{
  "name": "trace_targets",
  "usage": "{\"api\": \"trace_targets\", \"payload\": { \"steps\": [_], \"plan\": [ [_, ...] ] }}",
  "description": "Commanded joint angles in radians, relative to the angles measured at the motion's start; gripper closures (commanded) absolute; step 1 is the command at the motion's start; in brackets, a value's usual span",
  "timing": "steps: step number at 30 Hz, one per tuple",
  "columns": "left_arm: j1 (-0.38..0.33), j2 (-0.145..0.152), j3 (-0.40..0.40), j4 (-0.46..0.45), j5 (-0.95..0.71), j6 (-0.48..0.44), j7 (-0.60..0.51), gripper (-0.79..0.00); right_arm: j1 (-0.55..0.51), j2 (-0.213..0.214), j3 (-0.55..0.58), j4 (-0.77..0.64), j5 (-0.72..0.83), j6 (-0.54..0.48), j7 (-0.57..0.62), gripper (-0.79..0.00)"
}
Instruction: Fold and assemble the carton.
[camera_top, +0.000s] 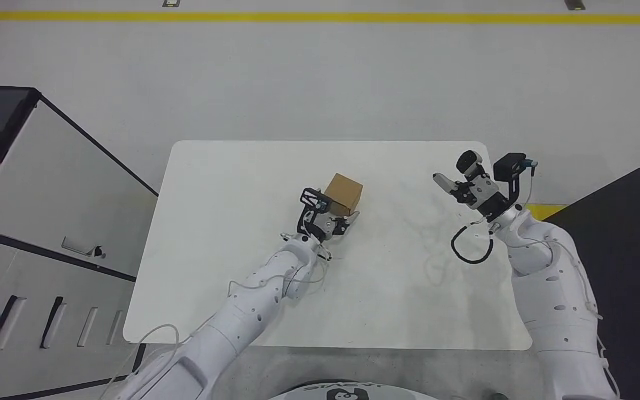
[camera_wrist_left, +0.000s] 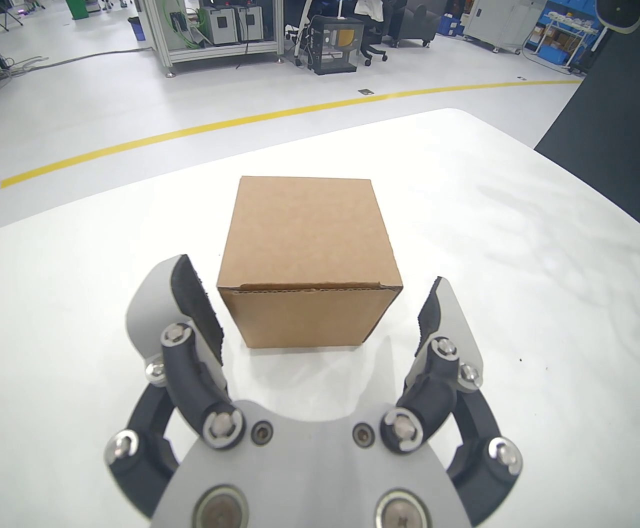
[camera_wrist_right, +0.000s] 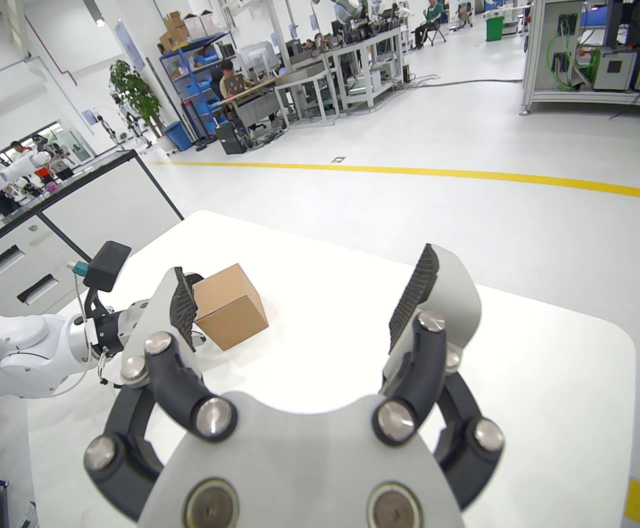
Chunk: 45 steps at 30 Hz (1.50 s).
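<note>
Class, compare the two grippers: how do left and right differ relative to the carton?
The left gripper sits close to the carton; the right gripper is away across the table. The left gripper faces the carton squarely; the right gripper has it off to one side. Both are open and empty.

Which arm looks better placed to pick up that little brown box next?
Probably the left. The left gripper sits open right at the carton, lined up with its near face. The right gripper, also open, hangs farther off across the table.
</note>
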Motion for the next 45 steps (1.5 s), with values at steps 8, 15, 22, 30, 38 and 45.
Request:
{"api": "trace_targets", "payload": {
  "steps": [8, 15, 22, 30, 38, 45],
  "plan": [
    [-0.014, -0.016, 0.002, 0.042, 0.0, -0.01, 0.032, -0.785, 0.0, 0.0, 0.0, 0.0, 0.0, 0.0, 0.0, -0.785],
    [-0.03, -0.031, 0.007, 0.079, 0.001, -0.012, 0.041, -0.785, 0.0, 0.0, 0.0, 0.0, 0.0, 0.0, 0.0, -0.785],
    [-0.044, -0.046, 0.011, 0.114, -0.004, -0.012, 0.047, -0.785, 0.0, 0.0, 0.0, 0.0, 0.0, 0.0, 0.0, -0.785],
    [-0.057, -0.058, 0.004, 0.149, -0.015, -0.011, 0.058, -0.419, 0.0, 0.0, 0.0, 0.0, 0.0, 0.0, 0.0, -0.785],
    [-0.061, -0.067, -0.011, 0.131, -0.028, 0.006, 0.033, 0.0, 0.0, 0.0, 0.0, 0.0, 0.0, 0.0, 0.0, -0.785],
    [-0.009, -0.025, -0.079, -0.082, 0.017, -0.094, -0.136, 0.0, 0.0, 0.0, 0.0, 0.0, 0.0, 0.0, 0.0, -0.785]
  ]
}}
